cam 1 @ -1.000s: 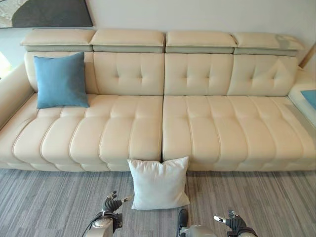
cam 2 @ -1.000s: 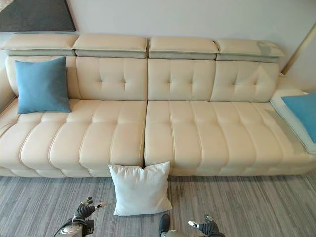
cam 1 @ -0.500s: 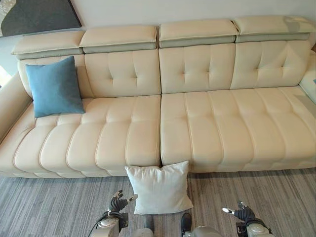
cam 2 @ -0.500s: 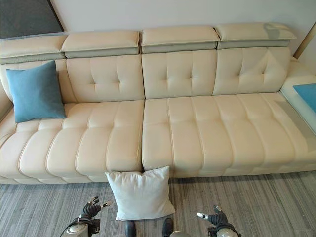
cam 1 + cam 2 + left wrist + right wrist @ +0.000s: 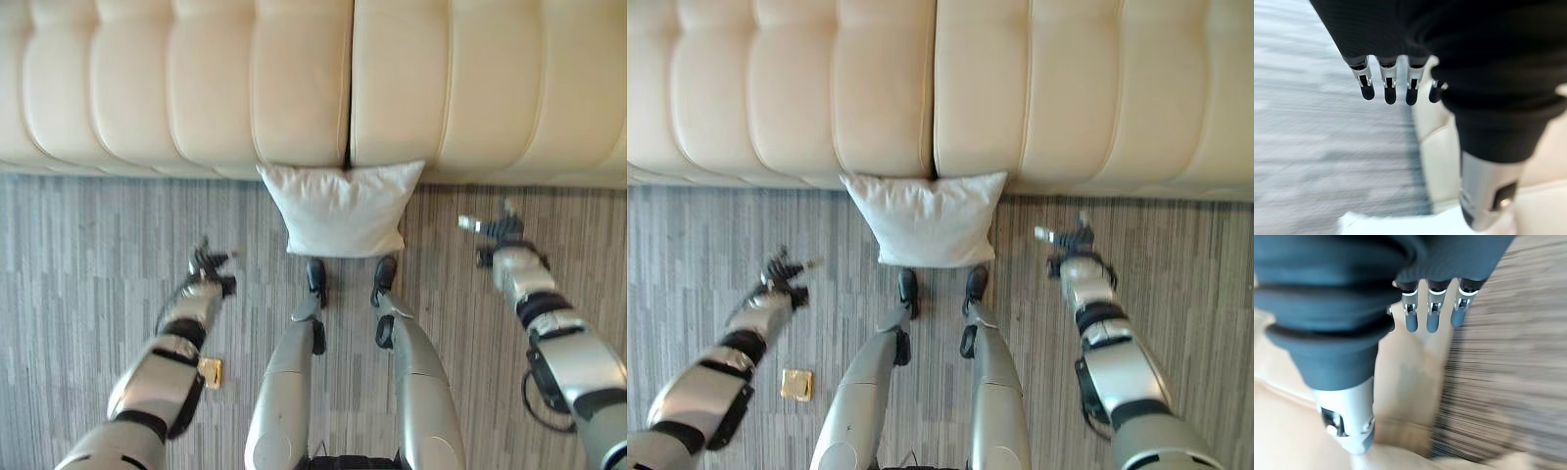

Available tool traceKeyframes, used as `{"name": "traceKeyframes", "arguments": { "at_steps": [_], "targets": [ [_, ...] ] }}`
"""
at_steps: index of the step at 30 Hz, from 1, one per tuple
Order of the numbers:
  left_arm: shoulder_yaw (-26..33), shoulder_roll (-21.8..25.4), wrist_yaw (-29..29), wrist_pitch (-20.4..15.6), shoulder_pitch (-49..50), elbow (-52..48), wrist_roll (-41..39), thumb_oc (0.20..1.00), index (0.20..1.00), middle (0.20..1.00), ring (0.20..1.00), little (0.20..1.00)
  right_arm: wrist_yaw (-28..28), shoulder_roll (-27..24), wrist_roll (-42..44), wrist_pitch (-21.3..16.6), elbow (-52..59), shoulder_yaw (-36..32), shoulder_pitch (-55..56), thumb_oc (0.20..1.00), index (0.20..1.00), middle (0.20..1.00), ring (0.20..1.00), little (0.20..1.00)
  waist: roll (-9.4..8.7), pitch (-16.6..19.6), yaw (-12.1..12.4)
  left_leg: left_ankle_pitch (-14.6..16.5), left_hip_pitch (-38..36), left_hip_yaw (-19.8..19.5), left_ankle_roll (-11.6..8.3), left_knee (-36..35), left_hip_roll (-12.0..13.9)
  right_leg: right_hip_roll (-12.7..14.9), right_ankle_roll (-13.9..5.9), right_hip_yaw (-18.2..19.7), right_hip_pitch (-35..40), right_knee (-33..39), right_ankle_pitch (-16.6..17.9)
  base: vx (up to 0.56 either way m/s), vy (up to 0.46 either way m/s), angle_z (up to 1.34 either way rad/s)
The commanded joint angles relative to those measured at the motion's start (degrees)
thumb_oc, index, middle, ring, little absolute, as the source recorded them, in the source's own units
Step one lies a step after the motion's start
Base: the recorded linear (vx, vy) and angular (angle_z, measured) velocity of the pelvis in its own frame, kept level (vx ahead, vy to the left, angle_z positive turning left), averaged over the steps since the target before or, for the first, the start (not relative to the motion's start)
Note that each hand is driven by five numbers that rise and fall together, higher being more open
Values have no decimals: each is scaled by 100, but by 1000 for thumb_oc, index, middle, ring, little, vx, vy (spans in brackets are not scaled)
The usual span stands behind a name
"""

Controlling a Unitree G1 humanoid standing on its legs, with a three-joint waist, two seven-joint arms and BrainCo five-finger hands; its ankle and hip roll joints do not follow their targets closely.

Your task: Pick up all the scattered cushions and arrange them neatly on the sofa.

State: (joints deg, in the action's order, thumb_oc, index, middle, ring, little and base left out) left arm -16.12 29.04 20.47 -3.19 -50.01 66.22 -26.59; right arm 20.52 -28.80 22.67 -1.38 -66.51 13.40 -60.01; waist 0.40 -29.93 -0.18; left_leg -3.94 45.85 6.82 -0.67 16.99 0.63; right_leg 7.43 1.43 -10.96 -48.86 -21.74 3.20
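The left hand (image 5: 208, 266) is held low over the grey striped carpet floor (image 5: 88, 255), well to the left of the square white fabric cushion (image 5: 343, 209). Its fingers (image 5: 1387, 88) are spread loosely and nothing is held in them. The right hand (image 5: 500, 229) is held over the same floor, off to the right of the white cushion, and its fingers (image 5: 1431, 316) are also loose and hold nothing. The white cushion is seen between the two hands, standing on the floor and leaned against the front of the big cream leather sofa (image 5: 294, 78). A small flat yellow square thing (image 5: 796, 384) is seen on the floor, well away from the cushion, near the left arm.
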Motion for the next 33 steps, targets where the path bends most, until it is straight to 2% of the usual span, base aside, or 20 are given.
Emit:
{"name": "traceKeyframes", "arguments": {
  "at_steps": [1,6,7,12,16,21,22,23,28,30,33],
  "targets": [
    [-46,449,228,-191,-316,206,-299,1000,1000,1000,1000,1000,261,-19,709,-277,-21,233,125,1000,1000,1000,1000,1000,-53,264,-64,719,622,-249,-118,834,100,203,-440,359,-449,-535,-807,67,40,-2],
    [-168,527,239,-184,-817,275,-445,1000,1000,1000,1000,1000,302,60,1010,-351,60,318,-240,1000,1000,1000,1000,1000,-121,315,-100,779,1232,-253,-115,1085,109,247,-459,408,-1070,-760,-815,69,36,-1],
    [-274,474,314,-209,-1164,297,-601,1000,1000,1000,1000,1000,368,222,1176,-439,162,459,-490,1000,1000,1000,1000,1000,-179,308,-125,835,1591,-236,-111,1269,98,253,-473,438,-1422,-892,-822,73,52,-5],
    [-555,296,343,-211,-1621,190,-580,1000,1000,1000,1000,1000,388,459,1091,-477,341,832,-853,1000,1000,1000,1000,1000,-244,306,-133,911,2268,-218,-102,1578,57,251,-517,483,-2115,-1158,-850,89,41,-4],
    [-774,128,509,-455,-1982,-182,-524,1000,1000,1000,1000,1000,450,399,752,-640,743,1174,-1206,1000,1000,1000,1000,1000,-248,319,-139,998,2831,-272,-85,1990,-12,280,-534,533,-2703,-1593,-959,65,13,2],
    [-1089,-273,744,-769,-2421,-710,-414,1000,1000,1000,1000,1000,631,491,816,-1129,1305,1267,-1677,1000,1000,1000,1000,1000,-242,490,-135,1102,3544,-327,-28,2578,-67,311,-532,580,-3447,-2217,-1076,73,12,3],
    [-1180,-465,737,-856,-2510,-984,-398,617,617,617,617,617,619,557,884,-1237,1466,1287,-1767,526,526,526,526,526,-240,497,-136,1139,3595,-307,-26,2661,-78,318,-536,596,-3503,-2298,-1107,65,15,-2],
    [-1170,-551,729,-888,-2477,-1144,-392,200,200,200,200,200,663,588,846,-1280,1581,1286,-1766,200,200,200,200,200,-238,566,-134,1134,3699,-289,-19,2703,-82,327,-534,610,-3624,-2331,-1108,46,23,2],
    [-1189,-1394,452,-1194,-2100,-2080,-881,200,200,200,200,200,772,889,541,-1447,2296,1062,-1501,200,200,200,200,200,-235,751,-197,1096,3567,-244,-25,2527,-145,264,-539,649,-3524,-2176,-1073,8,12,2],
    [-1102,-1667,321,-1248,-1838,-2367,-1123,200,200,200,200,200,806,1039,488,-1508,2588,849,-1201,200,200,200,200,200,-225,838,-228,1054,3344,-231,-48,2323,-154,211,-534,662,-3319,-1990,-1037,-26,3,0],
    [-933,-2016,249,-1324,-1270,-2939,-1401,200,200,200,200,200,711,1223,523,-1546,3008,523,-556,200,200,200,200,200,-217,879,-264,931,2600,-186,-121,1755,-115,134,-558,653,-2643,-1471,-915,-80,-9,-10]
  ]
}}
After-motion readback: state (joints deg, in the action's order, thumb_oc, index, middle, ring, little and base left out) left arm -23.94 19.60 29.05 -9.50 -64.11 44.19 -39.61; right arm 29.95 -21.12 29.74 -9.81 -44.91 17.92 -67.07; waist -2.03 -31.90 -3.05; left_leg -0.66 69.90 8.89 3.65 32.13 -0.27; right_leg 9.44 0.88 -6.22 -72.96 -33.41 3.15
